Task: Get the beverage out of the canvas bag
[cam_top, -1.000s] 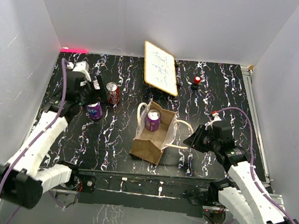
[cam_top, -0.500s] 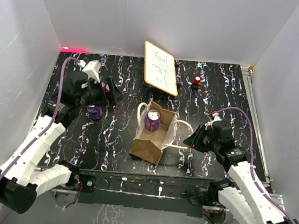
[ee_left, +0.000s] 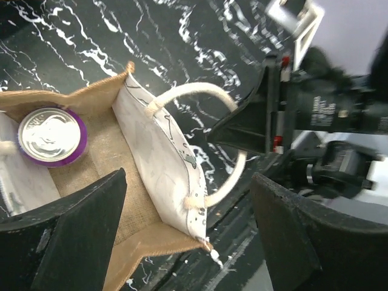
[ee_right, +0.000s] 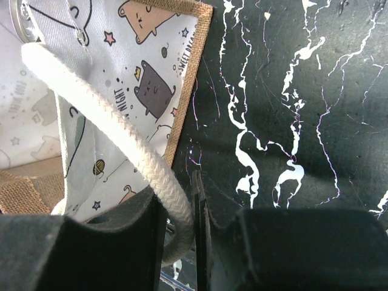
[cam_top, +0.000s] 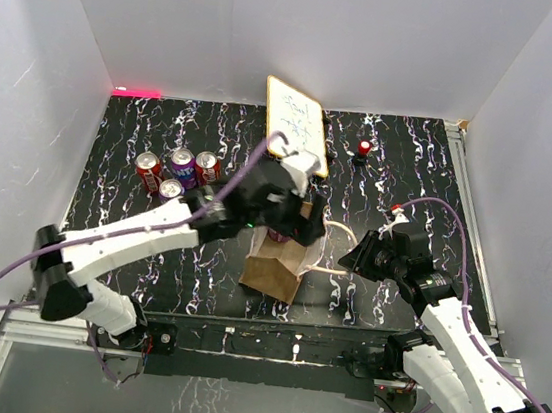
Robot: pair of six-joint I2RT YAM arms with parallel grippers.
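Left arm (cam_top: 141,235) swung over bag (cam_top: 274,267); can (ee_left: 51,136) below spread jaws, off-centre.

The black marbled table (cam_top: 134,129) carries the canvas bag (cam_top: 273,272), four cans (cam_top: 182,165) and a whiteboard (cam_top: 296,125).

Purple-rimmed can (ee_left: 51,136) upright inside canvas bag (ee_left: 160,170), wide-spread left pincer (ee_left: 188,179) over it

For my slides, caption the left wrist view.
Open left gripper hovers over the canvas bag with a purple can inside, while the right gripper pinches a cream handle.
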